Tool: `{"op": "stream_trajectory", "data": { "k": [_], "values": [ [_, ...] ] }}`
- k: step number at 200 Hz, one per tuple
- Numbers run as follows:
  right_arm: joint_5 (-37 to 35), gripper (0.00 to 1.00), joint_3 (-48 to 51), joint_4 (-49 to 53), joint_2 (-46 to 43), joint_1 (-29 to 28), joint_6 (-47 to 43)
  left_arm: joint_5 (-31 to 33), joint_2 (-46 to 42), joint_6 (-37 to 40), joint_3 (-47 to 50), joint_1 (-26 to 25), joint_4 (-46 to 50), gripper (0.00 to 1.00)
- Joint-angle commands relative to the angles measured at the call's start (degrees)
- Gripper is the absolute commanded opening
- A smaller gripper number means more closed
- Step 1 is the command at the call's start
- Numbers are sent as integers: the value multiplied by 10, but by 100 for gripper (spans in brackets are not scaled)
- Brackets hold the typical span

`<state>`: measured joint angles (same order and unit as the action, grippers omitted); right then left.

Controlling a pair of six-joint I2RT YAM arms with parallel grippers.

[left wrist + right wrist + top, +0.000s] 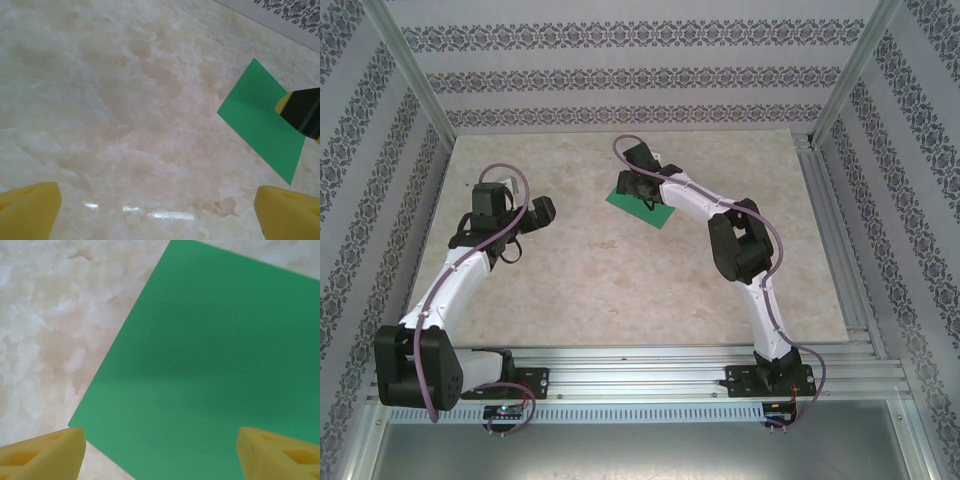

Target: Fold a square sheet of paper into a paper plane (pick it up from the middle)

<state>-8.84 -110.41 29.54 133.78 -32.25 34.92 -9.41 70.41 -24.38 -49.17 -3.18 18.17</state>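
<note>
Now my right gripper [160, 450] hangs over the square sheet of paper [200, 350], which lies flat on the surface [125, 100], in the far middle part of it. Its jaws stand open, the 2 yellow fingertips [45, 452] wide apart, and there is nothing between them except the green paper below. My left gripper [160, 210] is also fully open. It waits over bare surface, well apart from the sheet, and holds nothing.

I judge that the step in hand is to pick the sheet up from its middle. To do this well, I think both pads should land on the paper itself and not with 1 of them on the surface beside the edge. In the right wrist view the left pad sits near the lower left edge of the sheet, so a small shift toward the centre seems wise. Then I should press lightly and close slowly, so that the thin paper rises in a small ridge between the pads. If I press too hard, the sheet may only slide or get a wrong crease.

Some things I cannot make out. In the top view my own gripper covers the middle of the sheet. In the right wrist view the frame cuts the sheet off on the right and at the bottom. Whether the pads already touch the paper, I cannot tell.
</note>
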Motion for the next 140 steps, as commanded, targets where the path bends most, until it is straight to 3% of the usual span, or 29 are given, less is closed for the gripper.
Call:
{"op": "stream_trajectory", "data": {
  "k": [1,34,80,140],
  "values": [
    [19,79,-60,54,39,-5,14,-14,10,-10,-16,-5,11,100],
    [31,79,-95,95,78,-10,13,-20,21,-12,-20,-5,14,100],
    [86,79,-49,119,65,-28,-30,-20,28,-13,-21,-5,14,100],
    [160,78,197,109,-81,-82,-133,-29,36,-19,-24,-5,19,100]
  ]
}}
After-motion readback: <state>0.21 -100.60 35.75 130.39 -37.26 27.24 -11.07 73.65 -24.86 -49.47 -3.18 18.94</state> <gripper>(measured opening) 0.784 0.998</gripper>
